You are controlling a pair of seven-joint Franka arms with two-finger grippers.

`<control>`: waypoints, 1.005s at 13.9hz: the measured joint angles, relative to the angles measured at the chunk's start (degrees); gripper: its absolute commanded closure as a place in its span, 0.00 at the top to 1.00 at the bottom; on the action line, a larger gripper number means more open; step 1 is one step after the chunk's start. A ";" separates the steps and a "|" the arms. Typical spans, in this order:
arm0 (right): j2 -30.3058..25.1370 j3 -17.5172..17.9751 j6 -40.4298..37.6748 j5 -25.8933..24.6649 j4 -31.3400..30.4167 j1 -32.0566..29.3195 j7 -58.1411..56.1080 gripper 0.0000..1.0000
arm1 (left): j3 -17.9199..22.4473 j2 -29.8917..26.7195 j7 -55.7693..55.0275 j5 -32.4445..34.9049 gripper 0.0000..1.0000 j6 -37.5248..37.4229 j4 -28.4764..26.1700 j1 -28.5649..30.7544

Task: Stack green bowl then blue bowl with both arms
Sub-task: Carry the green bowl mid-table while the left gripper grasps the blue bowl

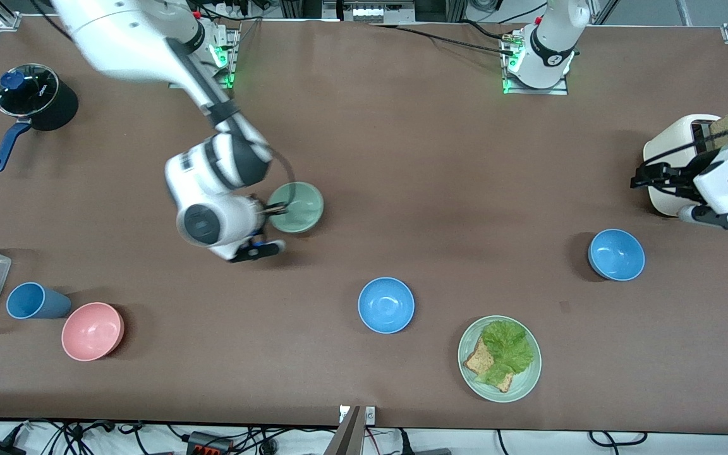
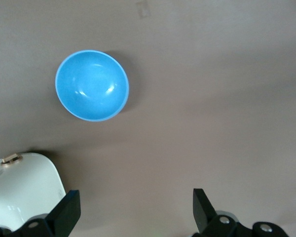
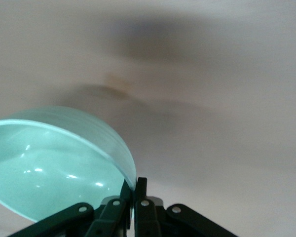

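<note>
Front view: right claw [image 1: 273, 210] pinches the rim of the green bowl [image 1: 298, 206], fingers clenched on the wall at the edge toward the right arm's end of the surface [image 1: 402, 158]. Right wrist view confirms: both fingers closed tight on the thin rim of the bowl [image 3: 54, 168], one inside, one outside; the bowl looks tilted and seemingly off the surface, though contact can't be settled. A rim pinch suits a shallow bowl too wide to span, and it leaves the underside free for setting into another bowl.

Two blue bowls sit upright and untouched. One blue bowl [image 1: 386, 304] lies nearer the front camera than the green, beside the plate w/ bread and lettuce [image 1: 465, 354]; the other [image 1: 617, 254] lies toward the left arm's end, near the toaster [image 1: 667, 155].

Left claw [image 1: 655, 178] hovers by the toaster, fingers released and wide apart per the left wrist view [image 2: 133, 207], w/ that second blue bowl [image 2: 92, 85] in sight, well apart from the fingertips. Likely staged for its own pick.

Judged stage: early; nothing stacked yet.
</note>
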 measured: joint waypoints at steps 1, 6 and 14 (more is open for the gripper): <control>0.45 0.00 0.63 0.89 0.19 1.75 1.66 0.00 | 0.08 2.00 3.19 0.00 1.00 2.27 0.08 1.48; 4.04 -0.05 5.40 1.63 0.44 6.62 8.30 0.00 | 0.21 10.93 10.17 0.39 1.00 13.28 0.10 5.27; 5.64 -0.10 9.00 2.44 0.98 8.40 10.76 1.00 | 0.30 22.44 4.48 0.42 1.00 19.59 3.87 7.73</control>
